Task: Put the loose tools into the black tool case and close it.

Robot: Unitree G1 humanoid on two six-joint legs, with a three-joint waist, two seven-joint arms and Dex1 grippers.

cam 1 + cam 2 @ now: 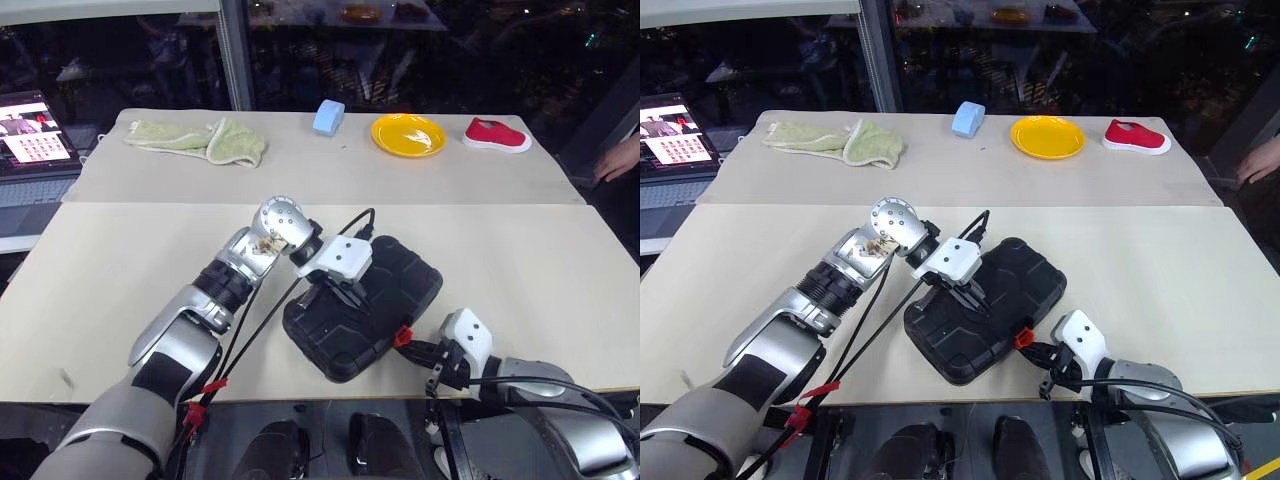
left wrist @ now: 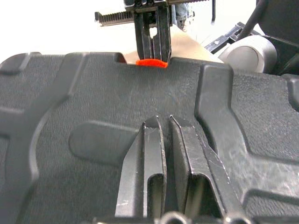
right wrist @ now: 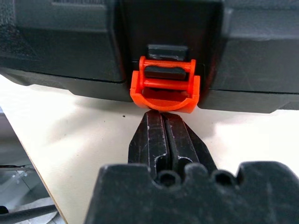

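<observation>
The one black tool case (image 1: 362, 307) is lying shut near the front edge of the worktop (image 1: 520, 270) with no loose tools around it, so the packing is looking done and only its single orange latch (image 3: 164, 88) is waiting to be snapped home. The left gripper (image 2: 161, 135), jaws nearly together and holding nothing, is pressing on the lid, while the right gripper (image 3: 164, 133), jaws fully together and empty, is nosing up to the latch.

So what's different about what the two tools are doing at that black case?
The left tool rests its tips on top of the black tool case, on the textured lid; the right tool sits low on the table, at the case's front edge. The left one points back toward the robot, the right one away from it, tips at the small orange latch. Both are shut and hold nothing.
</observation>
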